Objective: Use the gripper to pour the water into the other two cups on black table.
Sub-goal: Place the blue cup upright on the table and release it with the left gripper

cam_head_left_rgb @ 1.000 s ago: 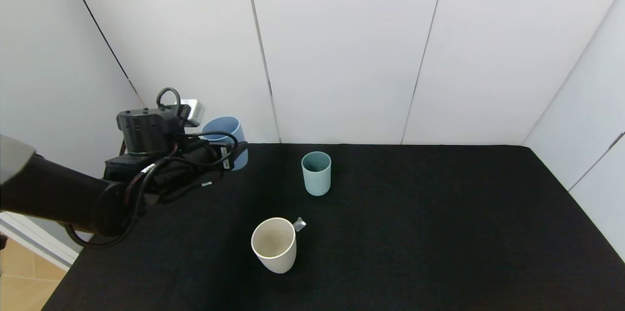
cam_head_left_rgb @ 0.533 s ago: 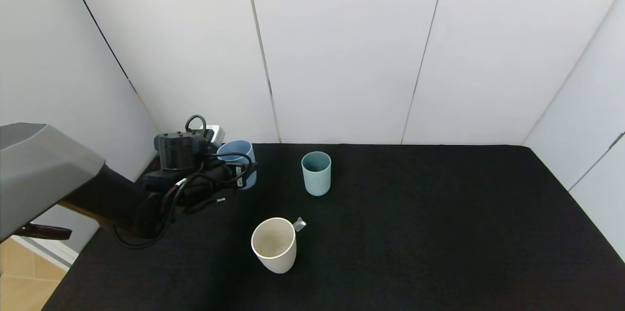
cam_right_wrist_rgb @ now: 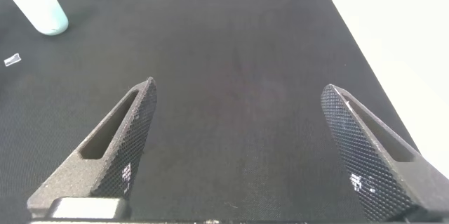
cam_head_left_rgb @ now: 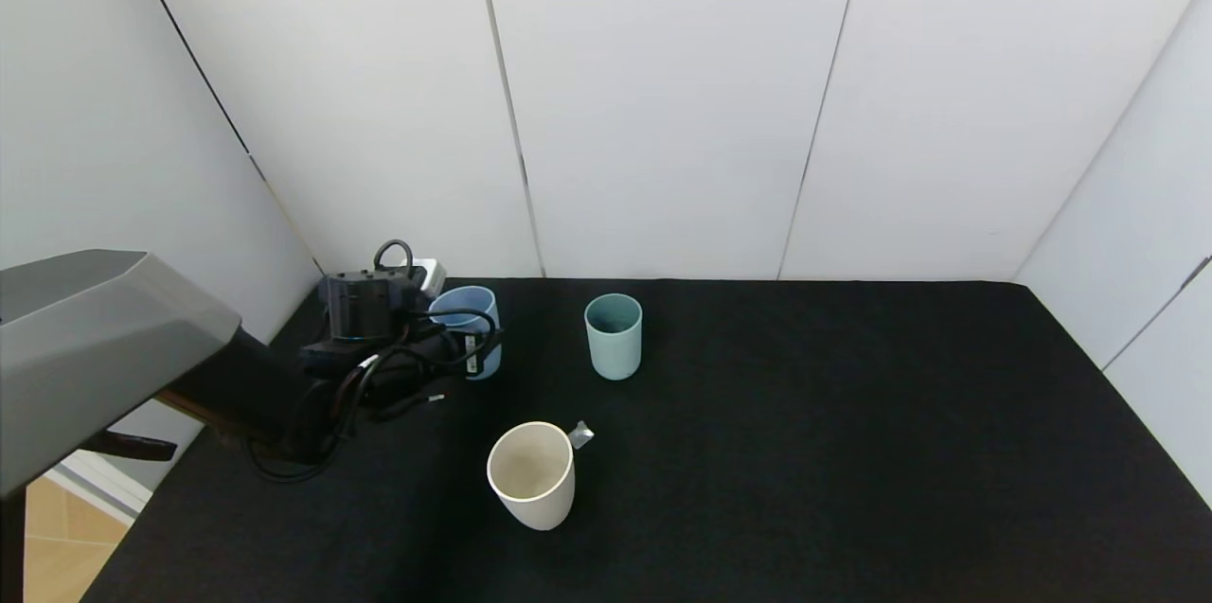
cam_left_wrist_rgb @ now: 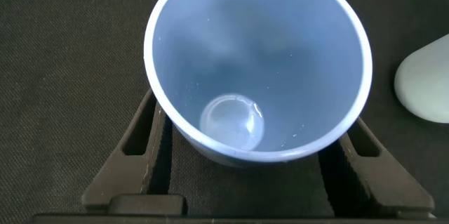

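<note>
My left gripper is shut on the light blue cup at the back left of the black table. The cup is upright and low at the tabletop. In the left wrist view the fingers flank the cup. Its bottom shows only a glossy film of water and some droplets. The teal-green cup stands to its right. The cream-white cup stands nearer me. My right gripper is open and empty over bare table, out of the head view.
A small grey scrap lies beside the cream cup. White walls close the back and sides. The table's left edge runs close by the left arm. The teal cup shows far off in the right wrist view.
My left gripper has come down with the light blue cup, from raised above the table's back left corner to tabletop level.
</note>
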Controlling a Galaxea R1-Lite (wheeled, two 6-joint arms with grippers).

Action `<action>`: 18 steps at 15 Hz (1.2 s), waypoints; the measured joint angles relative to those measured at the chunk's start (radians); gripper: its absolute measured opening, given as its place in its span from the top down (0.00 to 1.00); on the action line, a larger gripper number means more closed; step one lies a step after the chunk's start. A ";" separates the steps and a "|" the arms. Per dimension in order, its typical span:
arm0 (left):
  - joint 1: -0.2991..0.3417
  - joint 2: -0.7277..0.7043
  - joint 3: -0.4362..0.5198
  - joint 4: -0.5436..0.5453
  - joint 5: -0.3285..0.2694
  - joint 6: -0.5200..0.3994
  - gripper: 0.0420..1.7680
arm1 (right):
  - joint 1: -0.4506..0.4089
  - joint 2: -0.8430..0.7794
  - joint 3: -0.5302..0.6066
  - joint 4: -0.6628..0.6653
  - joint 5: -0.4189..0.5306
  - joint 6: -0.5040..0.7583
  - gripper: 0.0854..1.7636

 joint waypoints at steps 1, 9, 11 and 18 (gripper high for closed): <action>0.000 0.002 -0.001 0.000 0.000 0.000 0.33 | 0.000 0.000 0.000 0.000 0.000 0.000 0.03; 0.000 0.029 -0.006 -0.001 0.004 0.006 0.33 | 0.000 0.000 0.000 0.000 0.000 0.000 0.03; 0.001 0.031 -0.005 -0.001 0.004 0.007 0.33 | 0.000 0.000 0.000 0.000 0.000 0.000 0.03; 0.001 0.033 -0.004 -0.002 0.001 0.007 0.16 | 0.000 0.000 0.000 0.000 0.000 0.000 0.03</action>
